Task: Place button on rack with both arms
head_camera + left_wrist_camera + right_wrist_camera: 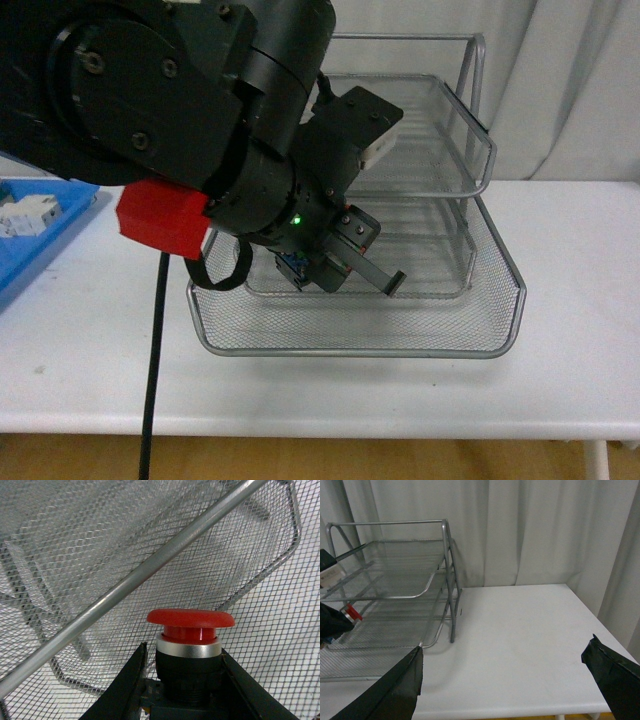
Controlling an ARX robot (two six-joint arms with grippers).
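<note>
A flat white table (570, 330) carries a large silver three-tier wire-mesh rack (350, 352) near its middle. A flat blue plastic tray (50, 245) lies at its left edge, apart from the rack.

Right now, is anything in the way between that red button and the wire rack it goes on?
Nothing visible does. The left gripper holds the button above the pulled-out lowest tray of the rack, with bare mesh beneath.

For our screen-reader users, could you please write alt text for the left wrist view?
A red-capped button, held in the left pincer, fills the foreground; wire mesh and a silver rail of the rack lie beyond it.
</note>
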